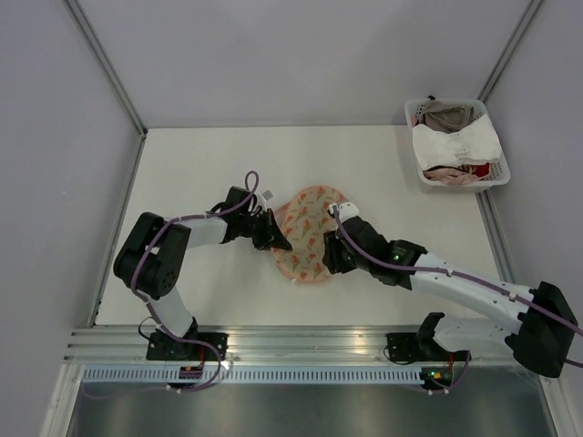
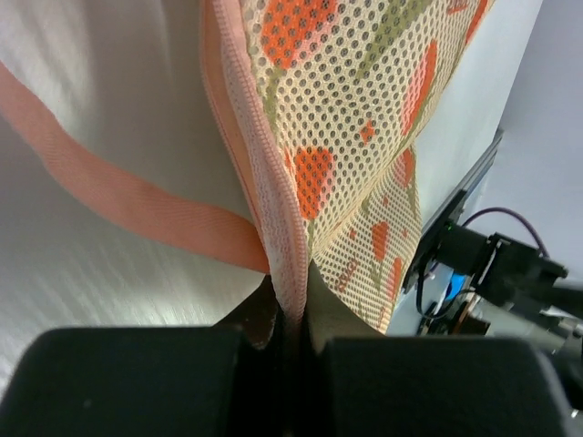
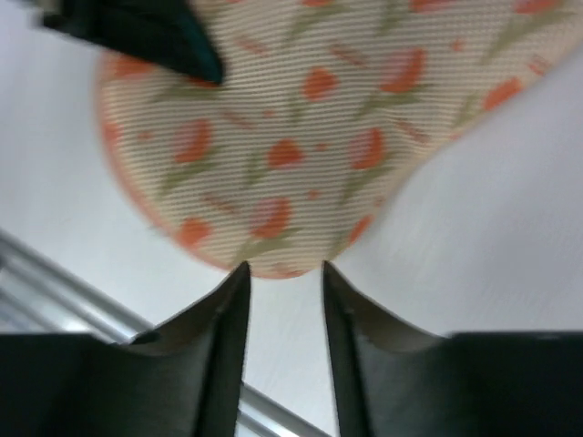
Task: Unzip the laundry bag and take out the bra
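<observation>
Nearest me, the right gripper (image 3: pixel 284 280) reaches in from the near-right side of the oval cream mesh laundry bag (image 1: pixel 310 235) printed with orange-red flowers and green stems and edged in pink zip tape. Its jaws stand released, with a clear gap between the two dark fingers (image 3: pixel 232 314). The laundry bag's rounded pink rim lies just past their tips, and bare tabletop shows in the gap.

The laundry bag lies flat near the middle of the white table (image 1: pixel 200 164), between the two grippers.

On the laundry bag's left side, the left gripper (image 2: pixel 291 319) is clenched on the pink zip edging (image 2: pixel 273 196). The edging runs straight down into the pinch, and the flowered mesh fans up and away to the right of it. A flat pink fabric strap (image 2: pixel 137 205) trails off leftwards from the same seam across the table.

Well beyond the laundry bag, at the far right corner, sits a white slatted plastic basket (image 1: pixel 413 109). It holds a white padded garment (image 1: pixel 455 144) on top. A beige garment (image 1: pixel 446 114) lies behind that, and a pink one (image 1: pixel 460 171) in front.
</observation>
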